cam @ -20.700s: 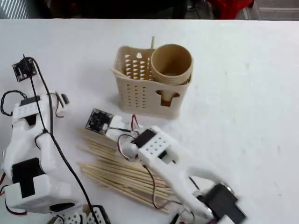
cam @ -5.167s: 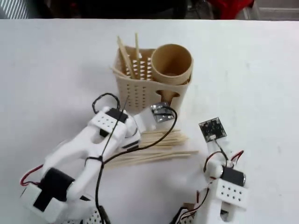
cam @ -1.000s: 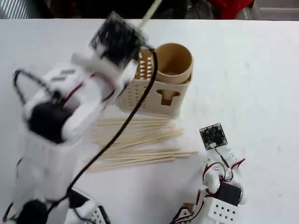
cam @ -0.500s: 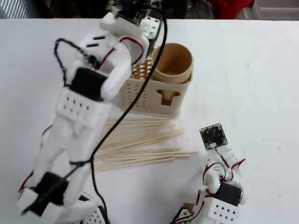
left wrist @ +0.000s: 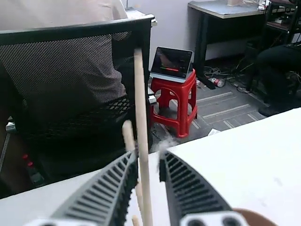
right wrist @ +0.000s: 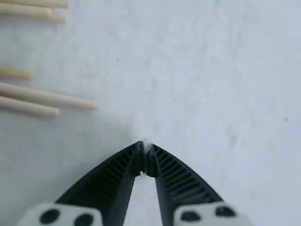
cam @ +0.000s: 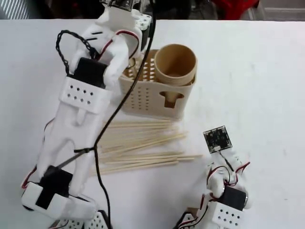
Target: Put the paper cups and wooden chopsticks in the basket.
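Note:
The beige perforated basket (cam: 157,98) stands at the middle back of the table with a paper cup (cam: 175,64) upright in its right half. My left arm (cam: 90,81) stretches over the basket's left half. Its gripper (left wrist: 146,157) is partly open around wooden chopsticks (left wrist: 140,117) that stand upright between the fingers. A loose pile of wooden chopsticks (cam: 138,145) lies on the table in front of the basket. My right arm (cam: 224,191) rests at the front right; its gripper (right wrist: 143,148) is shut and empty, low over the table beside the chopstick ends (right wrist: 44,97).
The white table (cam: 257,86) has free room to the right of the basket. Behind the table's far edge stand a black mesh chair (left wrist: 70,70) and a red stool (left wrist: 171,94).
My left arm has swung from a raised pose with the chopsticks held high to over the basket's left half, and has come lower. The right arm has not moved.

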Robot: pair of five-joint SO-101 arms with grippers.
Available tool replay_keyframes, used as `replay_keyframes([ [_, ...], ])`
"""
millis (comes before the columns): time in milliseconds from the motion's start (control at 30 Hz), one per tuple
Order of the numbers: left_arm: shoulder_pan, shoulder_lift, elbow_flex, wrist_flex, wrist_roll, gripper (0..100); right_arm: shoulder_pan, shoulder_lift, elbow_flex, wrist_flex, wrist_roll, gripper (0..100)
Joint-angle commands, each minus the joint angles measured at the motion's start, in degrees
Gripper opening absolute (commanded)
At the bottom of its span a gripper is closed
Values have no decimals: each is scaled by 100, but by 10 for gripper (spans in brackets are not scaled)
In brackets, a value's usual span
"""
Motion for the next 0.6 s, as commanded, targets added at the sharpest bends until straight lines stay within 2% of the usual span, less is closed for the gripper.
replay_keyframes([
  [0, -84, -66, -273, 79, 70, 90, -48, -75, 88, -13, 53, 20],
  [233, -251, -119, -316, 475, 79, 90, -48, -75, 88, -13, 53, 21],
  [433, -1543, -567, -273, 1398, 88, 90, -48, -75, 88, -13, 53, 21],
  [567, -2281, -576, 70, 2400, 44, 90, -48, -75, 88, -13, 53, 21],
])
